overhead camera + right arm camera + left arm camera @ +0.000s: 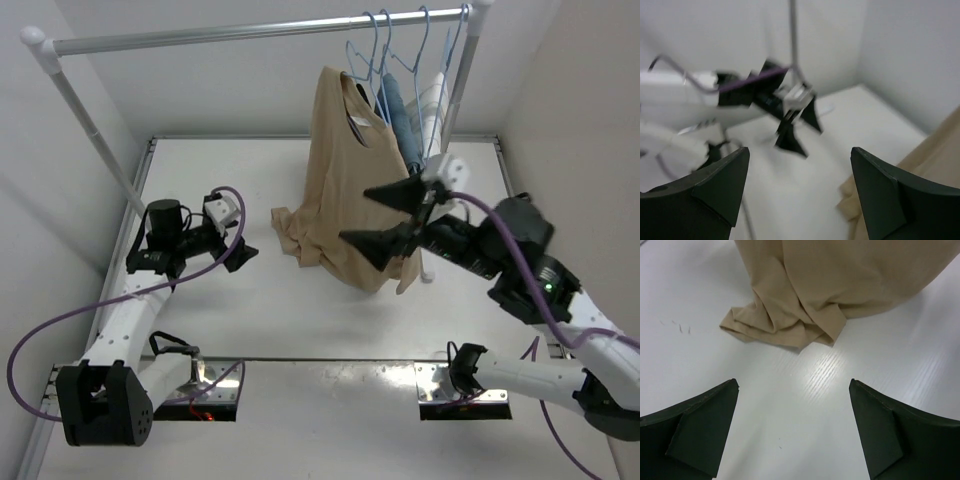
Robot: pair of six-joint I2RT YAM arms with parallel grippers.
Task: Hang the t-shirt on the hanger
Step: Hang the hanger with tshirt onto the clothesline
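Note:
The tan t-shirt [345,170] hangs from the rail on a light-blue wire hanger [356,72]. Its lower hem lies bunched on the white table [296,235]. My right gripper [354,214] is open and empty, just in front of the shirt's lower right part. In the right wrist view [800,150] the shirt [935,165] shows at the right edge. My left gripper [232,225] is open and empty, low over the table to the left of the bunched hem. In the left wrist view [794,382] the shirt [840,280] lies ahead of the fingers.
The metal rail [250,32] runs across the back on slanted posts [95,130]. Several more light-blue hangers [425,45] hang at its right end with a blue denim garment [395,110] and a white one [432,105]. A wall stands close on the right.

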